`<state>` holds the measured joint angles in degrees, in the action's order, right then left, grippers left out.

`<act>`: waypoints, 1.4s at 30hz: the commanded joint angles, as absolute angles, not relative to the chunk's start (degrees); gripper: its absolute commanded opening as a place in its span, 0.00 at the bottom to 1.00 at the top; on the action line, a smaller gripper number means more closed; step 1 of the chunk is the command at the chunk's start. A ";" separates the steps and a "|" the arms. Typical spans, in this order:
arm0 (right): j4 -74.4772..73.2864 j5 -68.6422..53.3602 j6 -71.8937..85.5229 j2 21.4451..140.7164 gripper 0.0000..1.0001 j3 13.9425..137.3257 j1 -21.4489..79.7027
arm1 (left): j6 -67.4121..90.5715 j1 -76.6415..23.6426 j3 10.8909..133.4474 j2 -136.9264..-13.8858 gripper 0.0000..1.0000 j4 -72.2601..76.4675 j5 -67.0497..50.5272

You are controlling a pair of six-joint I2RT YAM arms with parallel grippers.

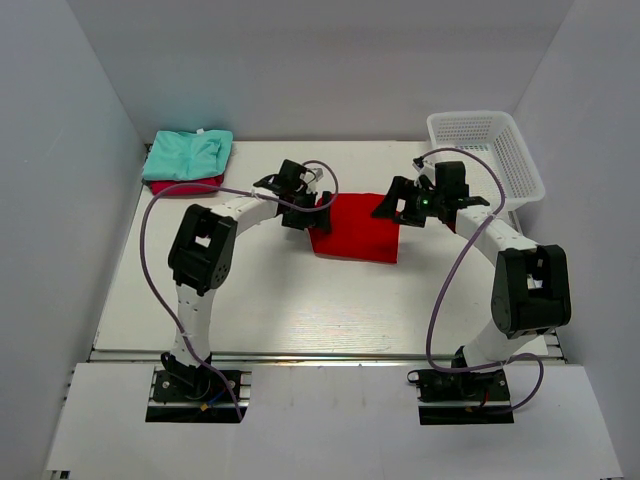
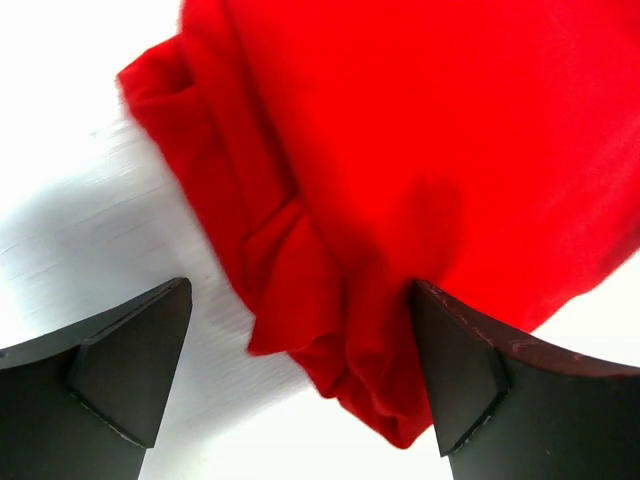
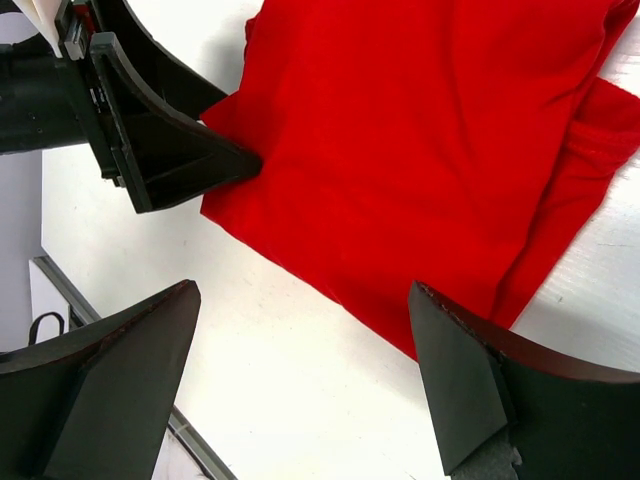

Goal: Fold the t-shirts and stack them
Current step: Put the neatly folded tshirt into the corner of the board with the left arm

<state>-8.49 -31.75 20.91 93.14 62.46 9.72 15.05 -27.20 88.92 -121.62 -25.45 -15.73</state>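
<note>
Both tools are spread wide, empty. Folded bright red cloth t-shirt (image 1: 356, 233) is flanked: left gripper (image 1: 306, 220) nine o'clock, right gripper (image 1: 389, 208) three.

Open tabletop (image 1: 300, 300) in front of red t-shirt (image 1: 357, 232), left gripper (image 1: 314, 207) and right gripper (image 1: 388, 208) flanking it, mesh basket (image 1: 487, 150) far right, mint t-shirt (image 1: 190, 153) far left
</note>
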 commanded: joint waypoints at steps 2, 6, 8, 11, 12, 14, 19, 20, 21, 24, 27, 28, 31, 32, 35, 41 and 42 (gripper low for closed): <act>-7.47 -32.87 19.95 92.82 0.90 61.96 9.40 | 14.94 -28.04 88.42 -124.44 1.00 -21.54 -21.60; -7.56 -32.96 20.21 92.73 0.90 61.35 9.40 | 15.56 -28.56 88.42 -127.43 0.92 -18.03 -22.94; -7.30 -33.66 20.39 92.64 0.90 60.56 9.40 | 16.08 -28.56 89.03 -128.58 0.87 -16.79 -23.47; -7.47 -33.84 20.48 92.02 0.90 59.33 9.41 | 16.08 -29.09 89.65 -129.64 0.77 -15.04 -24.26; -7.30 -33.66 20.48 91.50 0.90 58.63 9.32 | 16.08 -29.09 89.65 -129.64 0.71 -14.51 -24.26; -7.38 -33.31 20.48 90.71 0.90 57.40 9.06 | 16.08 -29.71 88.16 -129.64 0.46 -13.28 -22.07; -8.09 -30.59 20.13 87.64 0.90 55.11 9.05 | 16.08 -30.85 88.16 -128.77 0.00 -11.87 -19.96; -8.09 -30.41 19.78 86.93 0.90 54.06 8.97 | 15.47 -30.85 88.15 -128.06 0.00 -11.26 -19.26; -8.52 -30.32 19.60 86.14 0.90 53.62 8.88 | 15.47 -30.85 86.85 -127.10 0.00 -9.86 -18.73; -8.35 -28.22 18.64 80.09 0.90 50.64 8.87 | 13.36 -29.63 84.92 -122.18 0.00 -7.49 -18.19; -6.77 -24.36 18.28 73.58 0.90 46.77 8.70 | 11.08 -29.09 83.15 -116.38 0.00 -6.42 -14.18; -6.68 -23.56 17.93 70.87 0.90 46.41 8.79 | 8.99 -29.09 83.14 -114.89 0.00 -6.42 -12.24; -7.91 -18.04 17.49 65.15 0.90 44.65 8.79 | 5.64 -29.09 84.36 -110.31 0.00 -9.57 -3.37; -8.17 -16.45 17.32 64.52 0.90 44.39 8.79 | 4.06 -29.09 84.98 -108.91 0.00 -10.80 0.58; -9.58 -14.07 16.53 62.32 0.90 44.03 8.88 | -3.14 -28.57 86.22 -106.10 0.00 -14.67 10.59; -9.67 -13.45 15.91 62.14 0.90 44.38 8.88 | -14.48 -26.11 85.17 -100.65 0.00 -11.52 25.55; -9.75 -13.19 15.91 62.66 0.90 44.73 9.05 | -15.81 -25.06 85.86 -100.11 0.00 -11.51 25.58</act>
